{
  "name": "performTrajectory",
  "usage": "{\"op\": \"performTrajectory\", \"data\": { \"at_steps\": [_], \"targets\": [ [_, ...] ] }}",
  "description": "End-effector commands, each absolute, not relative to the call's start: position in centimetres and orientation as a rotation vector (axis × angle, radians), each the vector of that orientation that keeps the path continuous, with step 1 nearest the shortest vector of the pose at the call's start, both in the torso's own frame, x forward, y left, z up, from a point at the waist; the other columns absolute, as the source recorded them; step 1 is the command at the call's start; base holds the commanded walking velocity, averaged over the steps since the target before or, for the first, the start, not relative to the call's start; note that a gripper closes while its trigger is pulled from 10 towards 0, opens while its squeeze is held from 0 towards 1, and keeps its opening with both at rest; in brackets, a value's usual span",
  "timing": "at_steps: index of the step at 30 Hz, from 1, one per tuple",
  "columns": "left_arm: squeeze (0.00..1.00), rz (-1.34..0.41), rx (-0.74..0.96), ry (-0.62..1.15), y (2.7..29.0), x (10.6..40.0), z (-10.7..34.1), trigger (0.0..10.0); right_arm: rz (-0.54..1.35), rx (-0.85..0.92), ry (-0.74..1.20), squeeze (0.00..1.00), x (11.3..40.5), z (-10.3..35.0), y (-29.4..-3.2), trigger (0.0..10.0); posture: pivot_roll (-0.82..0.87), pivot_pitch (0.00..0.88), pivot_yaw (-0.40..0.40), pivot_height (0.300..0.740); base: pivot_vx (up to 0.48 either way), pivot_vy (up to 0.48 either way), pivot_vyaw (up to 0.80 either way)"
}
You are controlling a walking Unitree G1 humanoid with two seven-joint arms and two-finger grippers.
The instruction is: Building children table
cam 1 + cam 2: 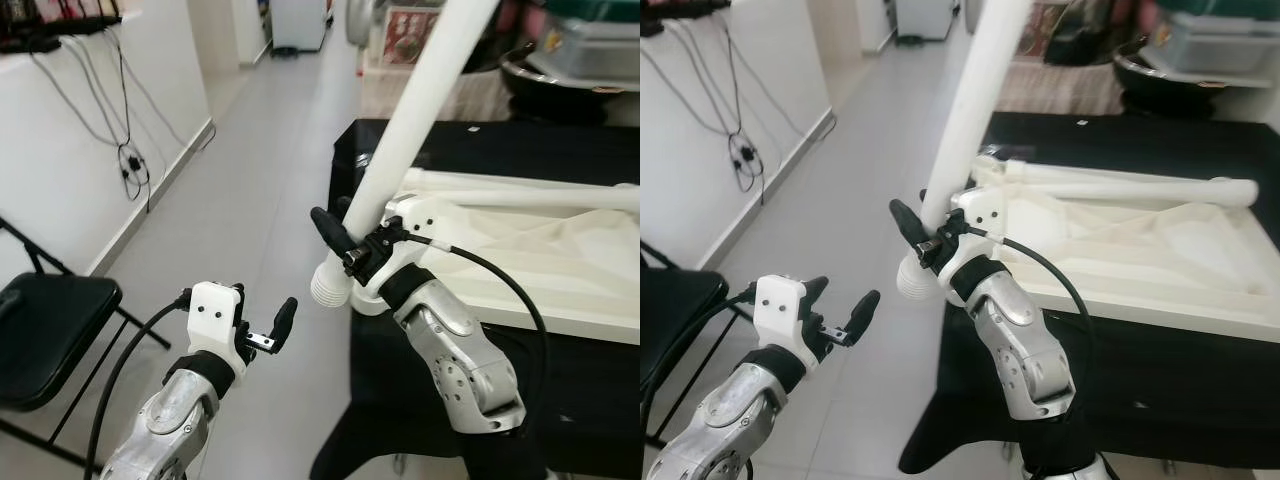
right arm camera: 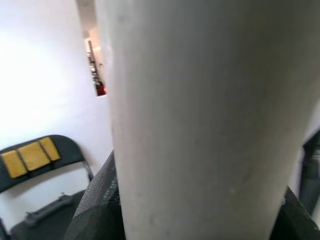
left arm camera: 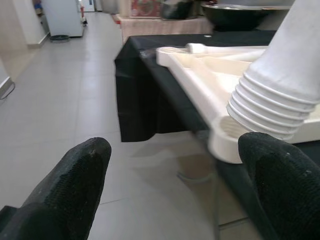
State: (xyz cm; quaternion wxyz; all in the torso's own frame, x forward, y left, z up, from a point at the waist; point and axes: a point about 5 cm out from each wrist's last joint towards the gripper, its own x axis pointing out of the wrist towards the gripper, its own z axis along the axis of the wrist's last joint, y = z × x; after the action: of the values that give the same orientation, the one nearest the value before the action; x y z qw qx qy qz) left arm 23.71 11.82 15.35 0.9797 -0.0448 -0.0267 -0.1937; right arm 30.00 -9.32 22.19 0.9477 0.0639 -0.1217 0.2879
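My right gripper (image 1: 345,245) clenched the long white plastic leg (image 1: 405,140); I judged its ribbed end needed squaring over the upturned tabletop's corner socket (image 3: 227,137) at the bench's edge, left gripper (image 1: 268,330) released.

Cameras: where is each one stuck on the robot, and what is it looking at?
Left eye view: on the head, looking down at the right claw gripping a white table leg; both silver arms show.
Right eye view: beside it, same scene; the left claw hangs open over the floor.
Left wrist view: on the left wrist, facing the leg's ribbed end by the upturned white tabletop; its black fingers show.
Right wrist view: on the right wrist, close against the leg.
All share the leg.
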Motion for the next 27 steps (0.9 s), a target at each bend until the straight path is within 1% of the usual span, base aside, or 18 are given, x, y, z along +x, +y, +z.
{"op": "performTrajectory", "data": {
  "at_steps": [1,6,9,12,20,22,25,26,27],
  "targets": [
    [0.0,-0.402,-0.08,-0.03,11.7,23.9,14.9,10.0,0.567,0.1,-0.268,0.0,30.4,22.5,-9.3,10.0,0.03,0.112,0.0,0.74,0.0,0.0,0.0],
    [0.0,-0.411,-0.081,-0.027,11.7,24.0,14.9,10.0,0.552,0.078,-0.276,0.0,30.8,22.7,-9.3,10.0,0.03,0.112,0.0,0.74,0.0,0.0,0.0],
    [0.0,-0.429,-0.066,-0.023,11.8,24.1,14.8,10.0,0.575,0.024,-0.299,0.0,31.3,23.3,-8.3,10.0,0.03,0.133,0.003,0.74,0.0,0.0,0.0],
    [0.0,-0.46,0.0,-0.028,11.7,23.9,14.9,10.0,0.603,-0.011,-0.316,0.0,31.7,23.6,-7.4,10.0,0.04,0.15,-0.001,0.74,0.0,0.0,0.0],
    [0.0,-0.489,0.024,-0.024,11.2,23.0,15.0,10.0,0.614,-0.028,-0.339,0.0,33.5,24.5,-6.3,10.0,0.06,0.191,-0.017,0.74,0.0,0.0,0.0],
    [0.0,-0.491,0.043,-0.027,11.0,22.6,15.1,10.0,0.627,-0.029,-0.352,0.0,34.2,25.2,-5.5,10.0,0.07,0.209,-0.027,0.74,0.0,0.0,0.0],
    [0.0,-0.491,0.051,-0.029,10.9,22.4,15.2,10.0,0.634,-0.029,-0.355,0.0,34.4,25.4,-5.3,10.0,0.07,0.209,-0.027,0.74,0.0,0.0,0.0],
    [0.0,-0.506,0.088,-0.038,10.8,22.0,15.3,10.0,0.688,-0.028,-0.359,0.0,34.7,25.6,-4.8,10.0,0.08,0.228,-0.039,0.74,0.0,0.0,0.0],
    [0.0,-0.506,0.088,-0.038,10.8,22.0,15.3,10.0,0.688,-0.028,-0.359,0.0,34.7,25.6,-4.8,10.0,0.08,0.228,-0.039,0.74,0.0,0.0,0.0]
  ]
}}
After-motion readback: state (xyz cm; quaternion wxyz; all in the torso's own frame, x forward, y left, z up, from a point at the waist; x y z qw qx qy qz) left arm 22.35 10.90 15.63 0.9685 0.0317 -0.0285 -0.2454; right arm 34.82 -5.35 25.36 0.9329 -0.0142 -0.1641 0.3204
